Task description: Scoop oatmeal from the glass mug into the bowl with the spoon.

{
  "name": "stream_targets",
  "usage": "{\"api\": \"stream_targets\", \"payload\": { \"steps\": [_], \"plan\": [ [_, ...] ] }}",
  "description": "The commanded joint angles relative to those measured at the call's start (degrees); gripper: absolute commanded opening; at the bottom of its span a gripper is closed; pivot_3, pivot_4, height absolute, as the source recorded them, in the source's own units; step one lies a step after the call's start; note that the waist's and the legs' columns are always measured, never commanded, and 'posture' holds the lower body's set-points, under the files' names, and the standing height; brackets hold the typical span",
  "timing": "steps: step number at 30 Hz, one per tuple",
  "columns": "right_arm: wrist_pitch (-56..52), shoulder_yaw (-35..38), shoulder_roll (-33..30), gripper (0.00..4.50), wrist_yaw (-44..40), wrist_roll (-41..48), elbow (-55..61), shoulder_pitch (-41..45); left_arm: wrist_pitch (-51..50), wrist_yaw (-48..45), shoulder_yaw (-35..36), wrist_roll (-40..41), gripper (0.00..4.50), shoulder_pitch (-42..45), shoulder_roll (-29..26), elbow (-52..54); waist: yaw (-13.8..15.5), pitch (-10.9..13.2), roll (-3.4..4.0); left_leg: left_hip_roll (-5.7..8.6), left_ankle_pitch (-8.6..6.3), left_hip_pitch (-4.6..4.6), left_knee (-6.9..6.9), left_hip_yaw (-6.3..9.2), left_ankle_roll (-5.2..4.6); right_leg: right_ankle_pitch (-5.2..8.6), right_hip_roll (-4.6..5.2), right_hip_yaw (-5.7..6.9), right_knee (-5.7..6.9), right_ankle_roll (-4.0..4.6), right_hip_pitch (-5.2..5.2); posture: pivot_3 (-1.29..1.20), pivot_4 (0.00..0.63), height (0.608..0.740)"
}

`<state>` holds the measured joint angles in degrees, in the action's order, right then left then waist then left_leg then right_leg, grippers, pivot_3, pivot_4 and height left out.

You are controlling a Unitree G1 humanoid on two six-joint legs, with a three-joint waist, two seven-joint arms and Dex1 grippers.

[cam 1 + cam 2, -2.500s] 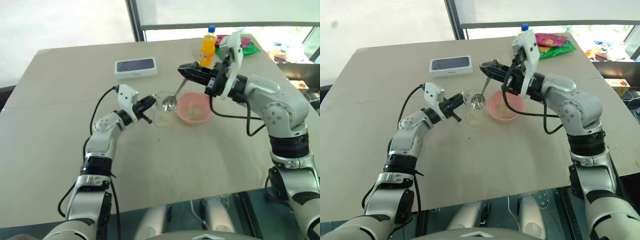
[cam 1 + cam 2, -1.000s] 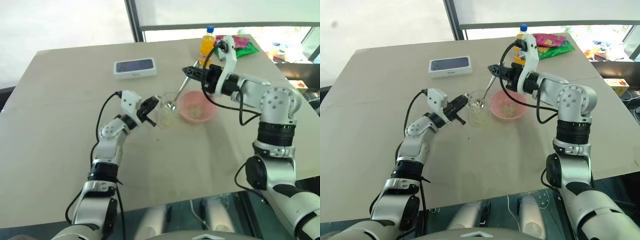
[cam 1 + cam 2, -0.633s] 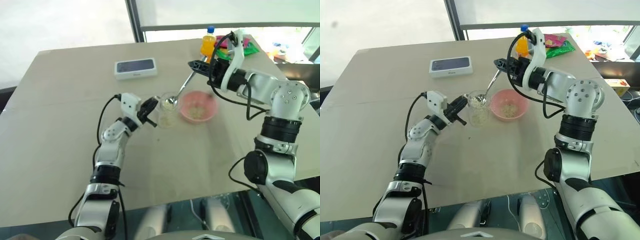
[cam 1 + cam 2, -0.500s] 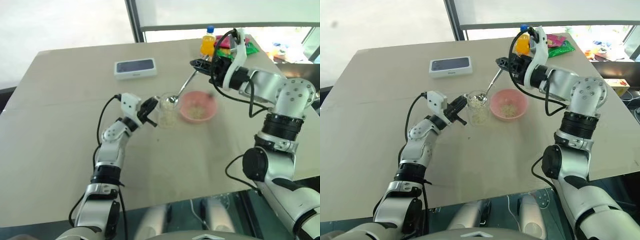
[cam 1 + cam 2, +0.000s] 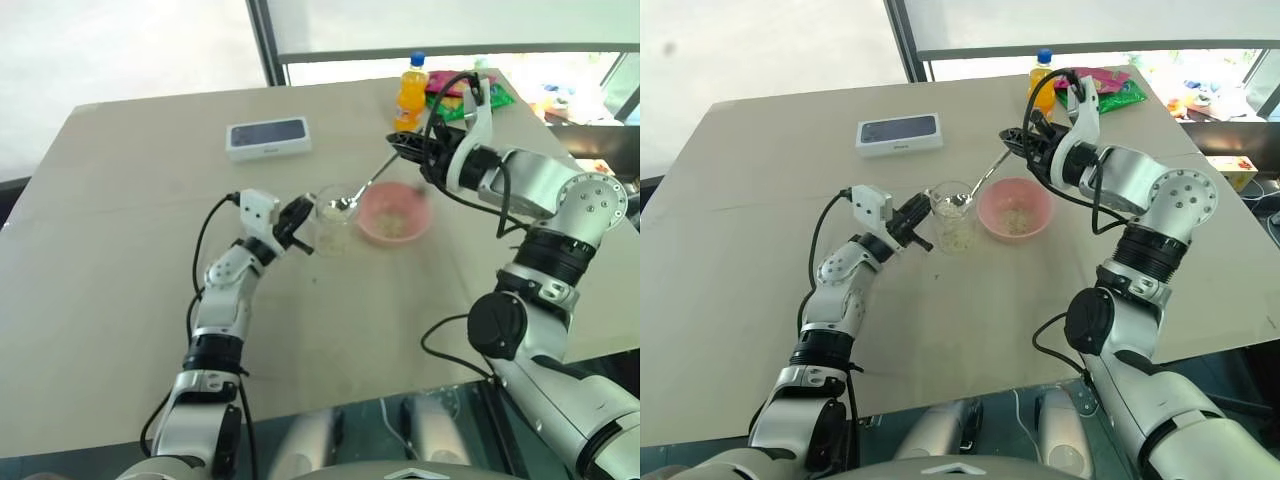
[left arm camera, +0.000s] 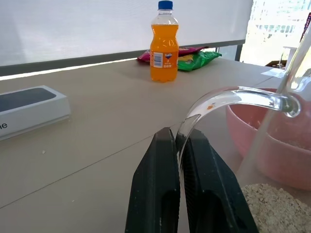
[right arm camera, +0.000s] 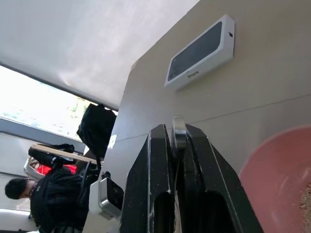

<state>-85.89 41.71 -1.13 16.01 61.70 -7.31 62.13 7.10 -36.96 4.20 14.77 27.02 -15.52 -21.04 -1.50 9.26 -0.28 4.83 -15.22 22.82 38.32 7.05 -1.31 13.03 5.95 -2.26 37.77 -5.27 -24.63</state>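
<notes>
We list the following on the beige worktop [image 5: 120, 250]:

Glass mug [image 5: 333, 218]: upright near the centre, just left of the bowl, with oatmeal [image 6: 277, 213] lying in its bottom. Its clear handle [image 6: 228, 99] is pinched between the closed fingers of our left hand [image 5: 300, 213].

Bowl [image 5: 395, 213]: pink, round, just right of the mug, with a thin scatter of flakes on its floor.

Spoon [image 5: 362, 187]: silver, slanting down from our right hand [image 5: 400, 145] towards the mug. Its oval end sits at the mug's rim; we cannot tell whether it carries flakes. The handle tip is clamped between the shut fingers of the right hand, as the right wrist view shows [image 7: 178, 133].

White phone box [image 5: 267, 137]: flat, dark top face, behind the mug and well apart from it.

Orange drink bottle [image 5: 411, 92]: upright, blue cap, at the far edge, behind the bowl.

Snack packets [image 5: 1110, 88]: pink and green, lying by the bottle at the far right corner.
</notes>
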Motion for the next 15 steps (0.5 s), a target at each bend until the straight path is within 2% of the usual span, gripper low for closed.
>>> {"api": "stream_targets", "payload": {
  "steps": [1, 11, 15],
  "plan": [
    [1.39, 1.23, -0.06, 0.00, 2.48, 3.53, 0.45, 2.79, -0.10, -0.18, -0.94, -1.07, 0.03, -1.07, 0.22, -1.45, -0.10, 0.00, 0.00, 0.00, 0.00, 0.00, 0.00, 0.00, 0.00, 0.00, 0.00, 0.00, 0.00, 0.00, 0.00, 0.00, 0.150, 0.740],
    [4.26, 1.46, -0.86, 0.00, 8.37, 11.85, -0.07, 2.88, 0.40, -0.78, -0.74, -1.28, 0.03, -0.19, -0.09, -3.70, -0.60, -0.02, 0.02, 0.00, 0.00, -0.01, 0.00, -0.02, -0.01, 0.00, 0.00, -0.02, 0.02, 0.00, -0.01, 0.00, 0.150, 0.740],
    [6.70, 0.93, -3.20, 0.00, 10.87, 14.98, -1.06, 2.86, 1.53, -1.10, -0.77, -1.46, 0.03, 0.44, 0.04, -5.96, -0.60, -0.02, 0.02, 0.00, 0.00, -0.02, 0.00, -0.04, -0.02, 0.00, 0.00, -0.04, 0.03, 0.00, 0.00, 0.00, 0.150, 0.740]
  ]
}}
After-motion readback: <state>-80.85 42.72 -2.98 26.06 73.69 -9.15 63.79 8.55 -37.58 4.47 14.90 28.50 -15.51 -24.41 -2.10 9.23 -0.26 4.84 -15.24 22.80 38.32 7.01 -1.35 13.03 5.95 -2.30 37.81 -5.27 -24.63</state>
